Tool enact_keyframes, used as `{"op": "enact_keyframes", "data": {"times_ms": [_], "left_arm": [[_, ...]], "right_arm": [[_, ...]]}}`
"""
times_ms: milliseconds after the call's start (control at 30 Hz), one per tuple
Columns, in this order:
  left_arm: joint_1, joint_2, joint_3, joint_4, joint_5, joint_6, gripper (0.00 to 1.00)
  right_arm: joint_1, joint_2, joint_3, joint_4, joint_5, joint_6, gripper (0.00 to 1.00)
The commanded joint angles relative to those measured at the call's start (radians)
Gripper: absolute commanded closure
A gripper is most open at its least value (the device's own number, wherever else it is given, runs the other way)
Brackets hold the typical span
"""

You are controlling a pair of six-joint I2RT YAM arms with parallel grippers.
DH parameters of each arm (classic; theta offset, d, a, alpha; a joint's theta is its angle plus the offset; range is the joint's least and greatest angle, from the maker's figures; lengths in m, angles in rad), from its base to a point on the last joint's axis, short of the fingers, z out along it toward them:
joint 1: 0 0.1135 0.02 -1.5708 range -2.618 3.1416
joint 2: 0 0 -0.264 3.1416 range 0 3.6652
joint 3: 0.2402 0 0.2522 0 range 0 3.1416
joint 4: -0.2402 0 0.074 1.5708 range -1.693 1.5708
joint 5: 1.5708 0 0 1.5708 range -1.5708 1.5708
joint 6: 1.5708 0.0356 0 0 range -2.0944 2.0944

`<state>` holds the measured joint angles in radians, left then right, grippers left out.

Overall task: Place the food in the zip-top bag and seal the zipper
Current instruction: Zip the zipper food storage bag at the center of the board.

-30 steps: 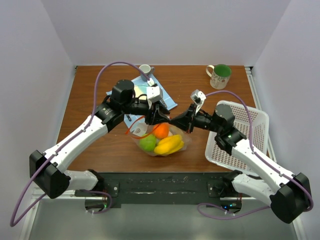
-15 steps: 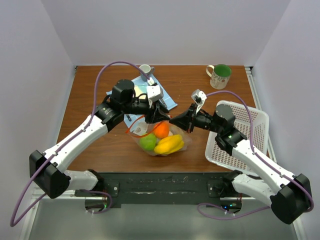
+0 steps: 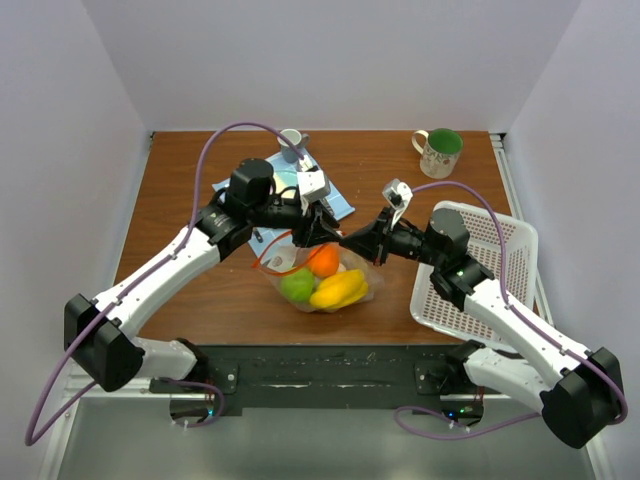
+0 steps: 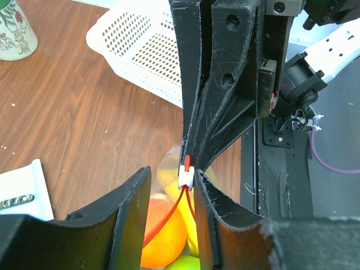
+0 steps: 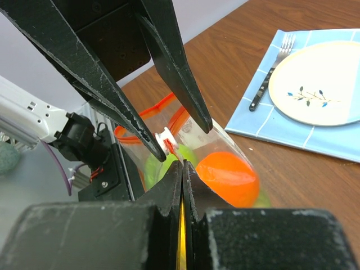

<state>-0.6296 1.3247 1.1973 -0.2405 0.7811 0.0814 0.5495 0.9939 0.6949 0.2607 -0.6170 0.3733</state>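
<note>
The clear zip-top bag lies at the table's middle front, holding an orange, a green apple and a yellow banana. Its orange-red zipper gapes open, with a white slider. My left gripper is open, its fingers on either side of the slider, which sits against the right one. My right gripper is shut on the bag's edge just past the slider. The two grippers nearly touch above the bag.
A white lattice basket stands at the right. A plate and fork lie on a blue mat behind the bag. A green-lined mug is at the back right and a small cup at the back middle.
My left arm has shifted slightly to the right, closer to the right gripper. The bag and the right arm have hardly moved.
</note>
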Motion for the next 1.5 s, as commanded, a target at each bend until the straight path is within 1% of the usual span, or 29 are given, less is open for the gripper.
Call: {"op": "enact_keyframes", "data": {"times_ms": [0, 133, 233, 267, 333, 400, 433, 600, 633, 733, 933, 1067, 1200, 1467], "left_arm": [[-0.004, 0.001, 0.033, 0.056, 0.018, -0.028, 0.6], [-0.007, 0.005, 0.033, 0.066, 0.029, -0.04, 0.62], [-0.008, 0.008, 0.031, 0.073, 0.032, -0.046, 0.67], [-0.01, 0.01, 0.028, 0.075, 0.033, -0.048, 0.71], [-0.013, 0.011, 0.027, 0.073, 0.029, -0.046, 0.72], [-0.015, 0.011, 0.018, 0.073, 0.027, -0.046, 0.77], [-0.016, 0.013, 0.016, 0.073, 0.024, -0.046, 0.78], [-0.028, 0.016, 0.012, 0.064, -0.017, -0.037, 0.8], [-0.028, 0.018, 0.012, 0.064, -0.02, -0.037, 0.83], [-0.028, 0.018, 0.016, 0.053, -0.054, -0.031, 0.89], [-0.028, 0.019, 0.021, 0.009, -0.123, -0.011, 0.95], [-0.028, -0.002, 0.002, -0.011, -0.164, -0.005, 0.98], [-0.028, -0.038, -0.024, -0.029, -0.232, -0.011, 0.99], [-0.025, -0.119, -0.133, -0.011, -0.319, -0.074, 1.0]], "right_arm": [[0.003, -0.02, 0.015, 0.022, 0.026, -0.014, 1.0], [0.004, -0.021, 0.015, 0.018, 0.036, -0.016, 1.0], [0.004, -0.021, 0.015, 0.017, 0.046, -0.014, 1.0], [0.004, -0.023, 0.017, 0.015, 0.049, -0.016, 1.0], [0.004, -0.027, 0.015, 0.015, 0.066, -0.008, 1.0], [0.004, -0.029, 0.015, 0.018, 0.071, -0.004, 1.0], [0.004, -0.029, 0.017, 0.017, 0.074, -0.002, 1.0], [0.004, -0.034, 0.012, 0.005, 0.109, 0.003, 1.0], [0.004, -0.035, 0.009, 0.006, 0.112, 0.004, 1.0], [0.004, -0.047, 0.003, 0.002, 0.14, 0.015, 1.0], [0.004, -0.066, 0.012, -0.044, 0.232, 0.024, 1.0], [0.001, -0.06, 0.028, -0.097, 0.307, 0.032, 1.0], [-0.014, -0.055, 0.031, -0.11, 0.359, 0.053, 1.0], [-0.106, -0.002, 0.066, -0.141, 0.434, 0.121, 1.0]]}}
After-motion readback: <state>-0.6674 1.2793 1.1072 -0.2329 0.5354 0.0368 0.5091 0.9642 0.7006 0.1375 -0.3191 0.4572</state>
